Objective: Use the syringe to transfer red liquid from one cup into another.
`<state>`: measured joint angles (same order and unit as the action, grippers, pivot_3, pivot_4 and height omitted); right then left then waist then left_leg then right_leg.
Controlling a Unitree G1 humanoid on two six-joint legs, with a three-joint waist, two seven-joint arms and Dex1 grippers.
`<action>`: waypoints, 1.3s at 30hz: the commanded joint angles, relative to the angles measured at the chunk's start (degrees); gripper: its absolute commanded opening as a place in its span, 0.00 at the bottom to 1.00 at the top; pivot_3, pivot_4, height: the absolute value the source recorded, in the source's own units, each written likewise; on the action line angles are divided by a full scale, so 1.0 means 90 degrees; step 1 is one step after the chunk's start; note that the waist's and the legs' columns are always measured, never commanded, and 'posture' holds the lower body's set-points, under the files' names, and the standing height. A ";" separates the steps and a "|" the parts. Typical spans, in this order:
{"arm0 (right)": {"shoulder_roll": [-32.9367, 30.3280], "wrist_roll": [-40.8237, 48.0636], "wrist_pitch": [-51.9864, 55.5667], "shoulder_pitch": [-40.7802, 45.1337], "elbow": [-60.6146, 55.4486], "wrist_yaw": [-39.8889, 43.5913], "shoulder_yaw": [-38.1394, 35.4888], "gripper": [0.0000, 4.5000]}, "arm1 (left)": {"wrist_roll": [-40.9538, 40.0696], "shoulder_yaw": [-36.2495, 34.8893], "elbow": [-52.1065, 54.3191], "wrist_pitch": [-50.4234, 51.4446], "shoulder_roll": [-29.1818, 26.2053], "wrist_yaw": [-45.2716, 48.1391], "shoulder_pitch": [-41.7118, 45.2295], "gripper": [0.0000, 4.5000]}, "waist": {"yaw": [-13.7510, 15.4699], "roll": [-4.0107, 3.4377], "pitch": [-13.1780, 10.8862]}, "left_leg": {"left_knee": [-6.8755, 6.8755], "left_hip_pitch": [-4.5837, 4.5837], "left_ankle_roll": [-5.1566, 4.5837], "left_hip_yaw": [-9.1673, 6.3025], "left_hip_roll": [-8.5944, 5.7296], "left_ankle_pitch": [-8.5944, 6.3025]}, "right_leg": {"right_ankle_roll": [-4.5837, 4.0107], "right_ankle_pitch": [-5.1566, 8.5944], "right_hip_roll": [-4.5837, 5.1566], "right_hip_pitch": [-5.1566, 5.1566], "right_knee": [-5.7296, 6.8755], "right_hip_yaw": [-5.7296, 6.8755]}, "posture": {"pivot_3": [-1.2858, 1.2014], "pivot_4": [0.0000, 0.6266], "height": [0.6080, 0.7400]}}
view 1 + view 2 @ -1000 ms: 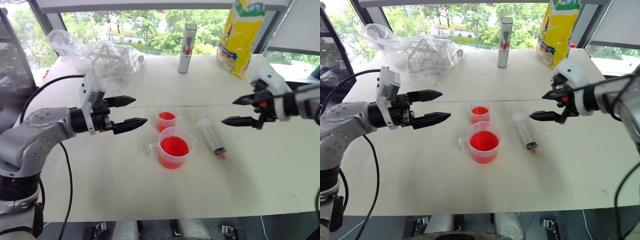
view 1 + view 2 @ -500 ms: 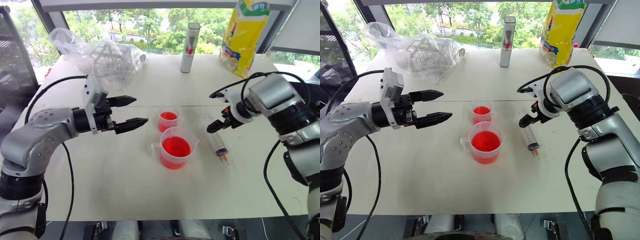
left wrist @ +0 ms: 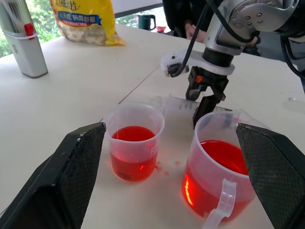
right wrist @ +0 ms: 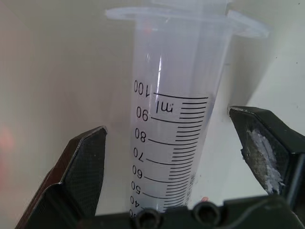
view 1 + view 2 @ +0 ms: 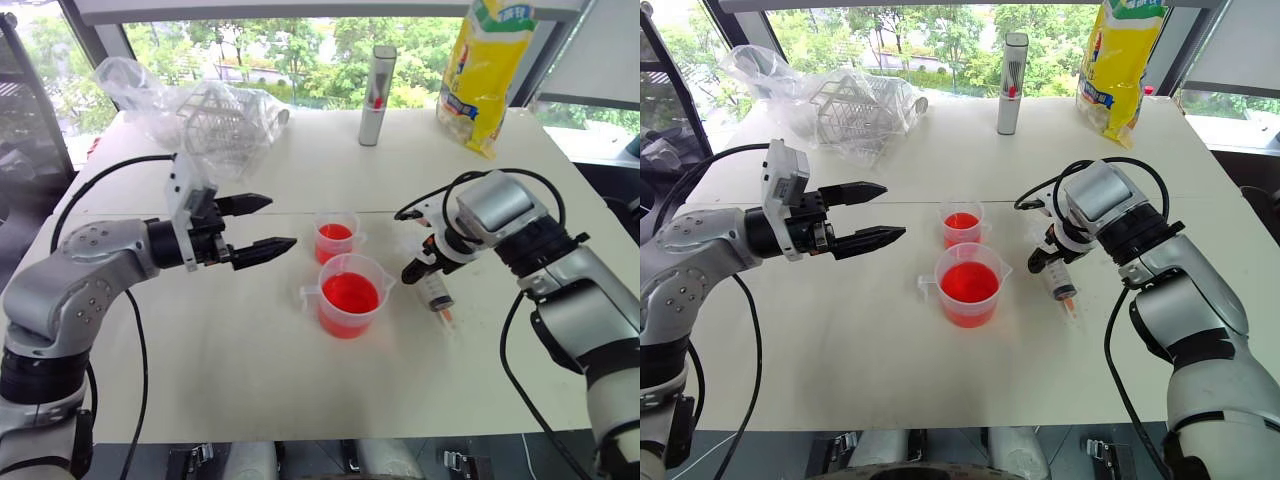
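My right claw (image 4: pixel 176 157) pointed down with fingers spread either side of the syringe (image 5: pixel 432 281) lying flat on the table (image 5: pixel 250 370), not gripping it, just right of the handled cup (image 5: pixel 350 297) and small cup (image 5: pixel 336 237), while my left claw (image 5: pixel 262 224) hovered wide open.

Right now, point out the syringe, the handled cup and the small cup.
syringe (image 4: pixel 174 143): right wrist view, graduated barrel.
handled cup (image 5: pixel 350 297): left eye view, red liquid surface.
small cup (image 5: pixel 336 236): left eye view, red liquid inside.
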<state>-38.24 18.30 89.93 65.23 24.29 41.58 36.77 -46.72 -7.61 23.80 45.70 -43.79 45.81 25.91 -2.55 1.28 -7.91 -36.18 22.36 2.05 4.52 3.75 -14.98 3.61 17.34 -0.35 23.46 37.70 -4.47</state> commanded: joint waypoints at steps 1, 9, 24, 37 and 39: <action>0.0032 -0.0032 0.0003 -0.0040 -0.0069 -0.0029 -0.0067 0.59 | 0.0031 -0.0067 0.0172 -0.0126 0.0003 -0.0018 0.0119 1.00 | -0.0003 0.0000 0.0000 | 0.0000 0.0000 0.0000 0.0000 0.0000 0.0000 | 0.0000 0.0000 -0.0001 0.0000 0.0000 0.0000 | 0.52 0.24 1.00; -0.0289 0.0289 0.0285 -0.0063 -0.0870 -0.0034 -0.0624 0.31 | 0.0085 0.0006 0.0092 -0.0151 0.0021 0.0026 0.0215 1.00 | 0.0002 -0.0001 0.0000 | 0.0002 0.0000 0.0000 -0.0001 0.0001 0.0000 | 0.0000 0.0000 -0.0002 0.0001 0.0001 0.0001 | 0.52 0.24 1.00; 0.0365 0.1861 -0.3423 -0.1519 -0.4615 -0.0577 -0.6008 0.31 | 0.0503 0.0537 -0.0802 -0.0504 0.0290 0.0739 0.1242 1.00 | -0.0018 -0.0002 -0.0001 | 0.0009 -0.0010 0.0001 -0.0006 0.0006 0.0000 | 0.0004 0.0000 -0.0011 -0.0012 -0.0004 0.0008 | 0.52 0.24 1.00; 0.0986 0.3946 -0.3904 -0.4103 -0.6846 -0.0332 -0.5763 0.31 | 0.0723 0.0667 -0.1563 -0.0632 0.0452 0.1375 0.2095 1.00 | 0.0006 0.0008 0.0006 | -0.0003 -0.0011 0.0001 -0.0009 0.0004 0.0001 | 0.0004 0.0000 0.0001 -0.0024 0.0004 0.0006 | 0.52 0.24 1.00; 0.1205 0.3400 -0.4563 -0.4584 -0.6756 -0.0316 -0.5349 0.31 | 0.0721 0.0665 -0.1606 -0.0601 0.0467 0.1408 0.2191 1.00 | 0.0002 0.0010 0.0007 | -0.0001 -0.0013 0.0001 -0.0017 0.0002 0.0001 | 0.0004 0.0001 -0.0011 -0.0026 0.0003 0.0011 | 0.52 0.24 1.00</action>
<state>-28.51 52.33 54.23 25.16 -35.81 38.61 -13.54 -39.95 -0.68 8.79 40.71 -39.36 57.78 43.77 -2.53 1.37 -7.85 -36.17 22.23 2.06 4.37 3.77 -14.97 3.64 17.35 -0.45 23.24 37.74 -4.38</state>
